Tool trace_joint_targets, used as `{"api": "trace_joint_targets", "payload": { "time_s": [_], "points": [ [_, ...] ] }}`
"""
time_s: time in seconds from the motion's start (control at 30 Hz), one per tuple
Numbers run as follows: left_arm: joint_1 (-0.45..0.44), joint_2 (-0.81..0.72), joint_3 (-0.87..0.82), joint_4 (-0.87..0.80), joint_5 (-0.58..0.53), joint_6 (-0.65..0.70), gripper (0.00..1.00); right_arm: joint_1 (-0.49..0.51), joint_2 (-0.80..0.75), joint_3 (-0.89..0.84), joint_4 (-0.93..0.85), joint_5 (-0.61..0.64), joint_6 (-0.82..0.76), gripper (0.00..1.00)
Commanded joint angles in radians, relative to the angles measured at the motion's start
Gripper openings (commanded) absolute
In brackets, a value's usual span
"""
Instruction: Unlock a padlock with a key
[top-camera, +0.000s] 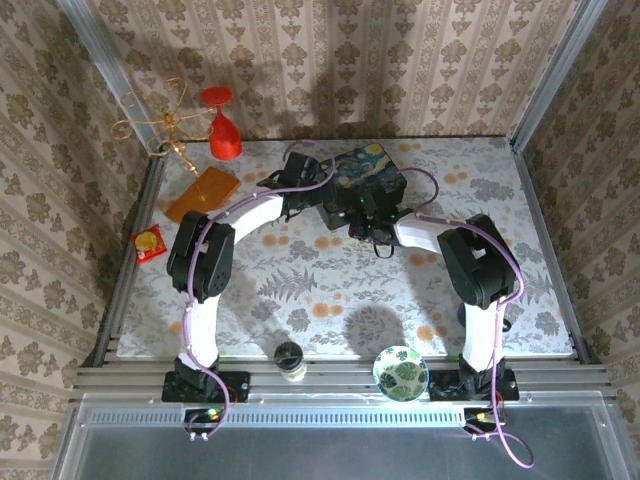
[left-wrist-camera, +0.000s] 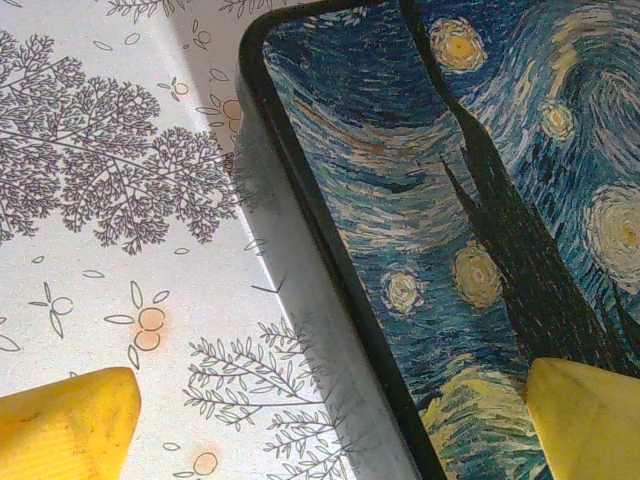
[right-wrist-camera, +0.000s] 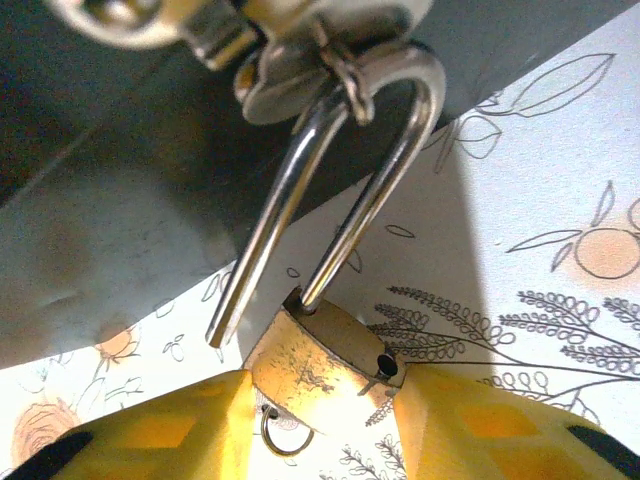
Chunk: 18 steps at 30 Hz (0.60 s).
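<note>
The padlock (right-wrist-camera: 320, 355) hung by its shackle (right-wrist-camera: 395, 180) from the hasp (right-wrist-camera: 290, 90) on the near side of the starry box (top-camera: 368, 168), midway along the table's (top-camera: 330, 300) far edge. Its brass body was clenched in the right gripper (right-wrist-camera: 320, 390), while the left gripper (left-wrist-camera: 330, 375) gaped wide astride the box's rim, holding nothing. One shackle leg stood clear of the body and a small wire ring (right-wrist-camera: 285, 432) beneath hinted the key was seated, so the unlocking looked done; next would be unhooking the free leg without dragging the box.
</note>
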Motion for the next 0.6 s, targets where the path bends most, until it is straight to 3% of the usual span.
{"api": "trace_joint_targets", "payload": {
  "time_s": [0.0, 0.1, 0.23, 0.4, 0.57],
  "points": [
    [0.011, 0.016, 0.012, -0.037, -0.009, 0.015, 1.0, 0.016, 0.063, -0.006, -0.166, 0.034, 0.027, 0.43],
    [0.011, 0.017, 0.012, -0.039, -0.006, 0.013, 1.0, 0.016, 0.069, 0.021, -0.162, 0.063, 0.035, 0.52],
    [0.012, 0.019, 0.02, -0.041, -0.001, 0.013, 1.0, 0.017, 0.102, 0.095, -0.199, 0.101, 0.028, 0.51],
    [0.012, 0.023, 0.029, -0.041, 0.001, 0.008, 1.0, 0.023, 0.103, 0.115, -0.248, 0.164, 0.044, 0.42],
    [0.012, 0.027, 0.029, -0.038, 0.006, 0.002, 1.0, 0.023, 0.081, 0.064, -0.206, 0.179, 0.083, 0.23]
  ]
}}
